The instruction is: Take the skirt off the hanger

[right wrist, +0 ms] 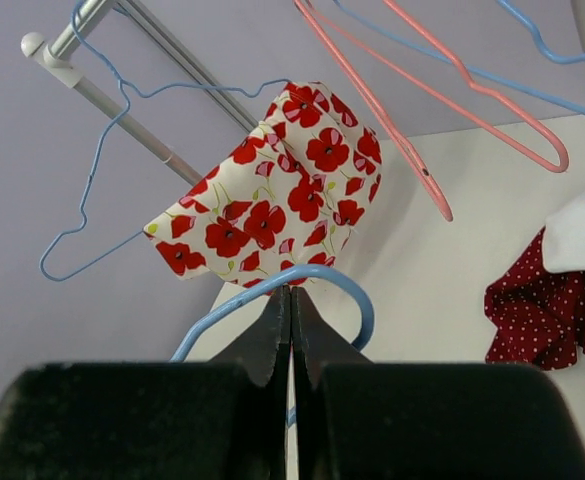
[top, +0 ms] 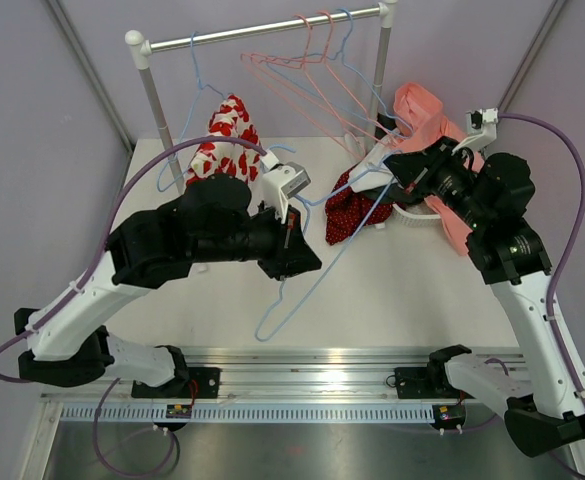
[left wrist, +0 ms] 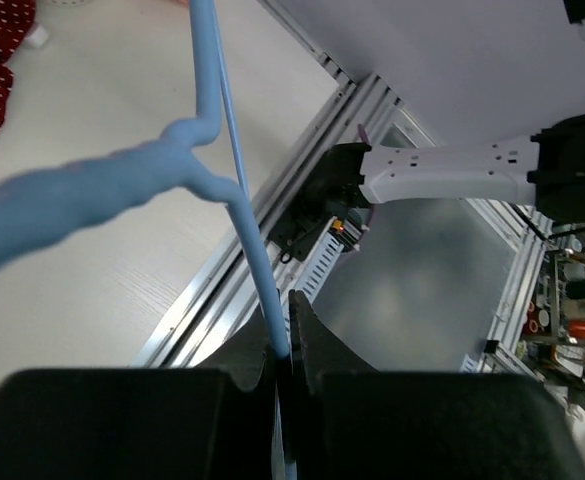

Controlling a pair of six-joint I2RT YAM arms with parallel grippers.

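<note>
Gripping the hanger point(left wrist: 92, 195) at two places gives control of both ends, so cloth can slide free of the wire.

Left gripper point(top: 290, 238): fingers pressed together on a thin run of the blue wire.
Right gripper point(top: 400, 160): fingers pressed together on the hanger's rounded shoulder end.
The hanger spans diagonally between them, its low corner reaching toward the near edge of the table point(top: 412, 290).

Skirt point(top: 347, 215): dark red with white dots, bunched on the table between the two grippers, just below the right one. One hanger wire crosses over it in the top view. Whether any cloth is looped on the wire cannot be told. Judged from the heap on the table, the skirt is off or nearly off.

Clearances:
- The rack point(top: 262, 33) stands at the far edge. It carries pink hangers point(top: 302, 80) and a poppy-print garment point(top: 227, 130) on a second blue hanger, which hangs just behind the left arm.
- A pink garment point(top: 422, 108) lies behind the right gripper.
- Open room lies on the bare table toward the near edge.

Any lift of the hanger is best directed up and toward the near side. A rearward swing risks snagging the hung hangers.
</note>
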